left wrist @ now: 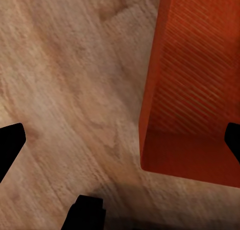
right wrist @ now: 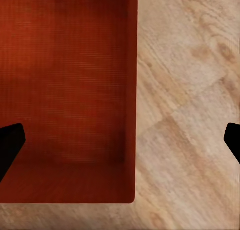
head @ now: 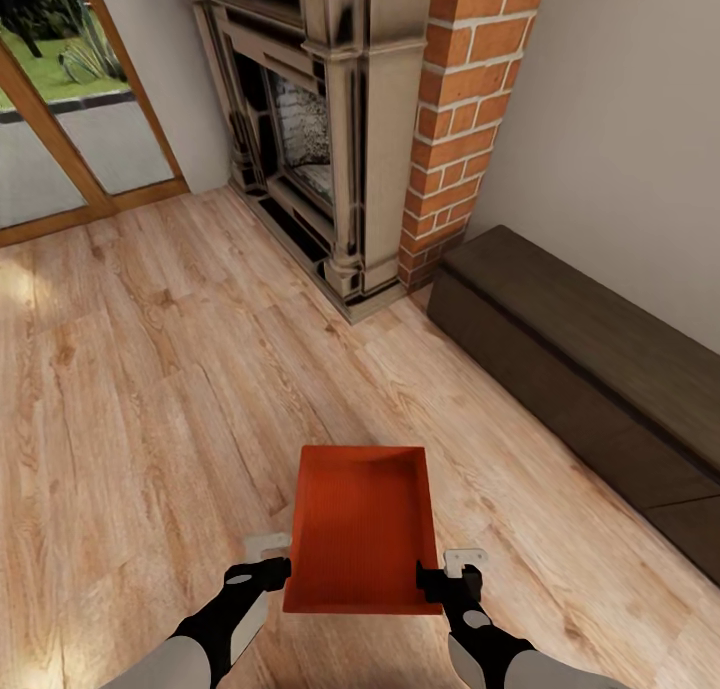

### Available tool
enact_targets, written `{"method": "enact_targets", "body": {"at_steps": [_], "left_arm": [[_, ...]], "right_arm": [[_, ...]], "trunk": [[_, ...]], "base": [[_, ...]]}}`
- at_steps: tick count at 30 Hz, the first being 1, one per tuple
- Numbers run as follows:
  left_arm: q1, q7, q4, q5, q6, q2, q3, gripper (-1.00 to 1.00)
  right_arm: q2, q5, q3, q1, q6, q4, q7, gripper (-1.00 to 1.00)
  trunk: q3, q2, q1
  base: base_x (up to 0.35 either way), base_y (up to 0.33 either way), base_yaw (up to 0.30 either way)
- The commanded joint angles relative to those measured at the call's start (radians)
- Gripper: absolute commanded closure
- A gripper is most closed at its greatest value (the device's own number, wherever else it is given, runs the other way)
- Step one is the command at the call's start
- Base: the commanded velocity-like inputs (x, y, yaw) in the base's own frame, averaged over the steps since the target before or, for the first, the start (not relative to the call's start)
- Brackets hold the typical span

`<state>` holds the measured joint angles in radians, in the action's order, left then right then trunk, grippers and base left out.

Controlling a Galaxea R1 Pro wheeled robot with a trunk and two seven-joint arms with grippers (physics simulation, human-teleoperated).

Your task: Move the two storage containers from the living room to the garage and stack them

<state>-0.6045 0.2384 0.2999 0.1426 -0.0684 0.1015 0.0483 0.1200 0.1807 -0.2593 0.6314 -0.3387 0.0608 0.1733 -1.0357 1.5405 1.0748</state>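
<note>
Storage container (head: 362, 529): one, orange-red, open-top, lower centre of frame over wood plank floor (head: 150, 389). Left gripper (head: 268, 561) and right gripper (head: 448, 569): one at each long wall, fingers spread astride the rim. Brick fireplace (head: 340, 119): one, upper centre. Dark bench (head: 590, 379): one, right.

one storage container (head: 362, 529) (orange-red), one fireplace (head: 330, 139), one bench (head: 590, 379)

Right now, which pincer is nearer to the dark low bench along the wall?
Right. The right pincer sits at the right edge of the orange bin, on the side toward the dark low bench. The left pincer sits at the bin's left edge, farther away.
</note>
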Motion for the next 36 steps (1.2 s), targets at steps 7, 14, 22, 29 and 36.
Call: {"method": "enact_targets", "body": {"at_steps": [7,14,22,29,36], "left_arm": [[0.000,0.005,0.002,0.009,-0.005,0.000,0.005,-1.00],[0.000,0.005,0.002,0.009,-0.005,-0.002,0.005,-1.00],[0.000,0.006,0.002,0.009,-0.005,-0.002,0.005,-1.00],[0.000,0.006,0.002,0.009,-0.005,-0.002,0.005,-1.00],[0.000,0.006,0.002,0.009,-0.005,-0.002,0.005,-1.00]], "right_arm": [[0.001,0.010,-0.009,0.001,-0.003,-0.001,0.003,-1.00],[0.001,0.010,-0.009,0.001,-0.003,-0.001,0.003,-1.00],[0.001,0.010,-0.009,0.001,-0.003,-0.001,0.003,-1.00],[0.003,0.010,-0.009,0.001,-0.003,-0.001,0.003,-1.00],[0.003,0.010,-0.009,0.001,-0.003,-0.001,0.003,-1.00]], "trunk": [[-0.023,0.050,0.027],[-0.044,0.099,0.054],[-0.070,0.155,0.084],[-0.091,0.204,0.111],[-0.113,0.253,0.138]], "base": [[0.000,0.000,0.000],[0.000,0.000,0.000],[0.000,0.000,0.000],[0.000,0.000,0.000],[0.000,0.000,0.000]]}}
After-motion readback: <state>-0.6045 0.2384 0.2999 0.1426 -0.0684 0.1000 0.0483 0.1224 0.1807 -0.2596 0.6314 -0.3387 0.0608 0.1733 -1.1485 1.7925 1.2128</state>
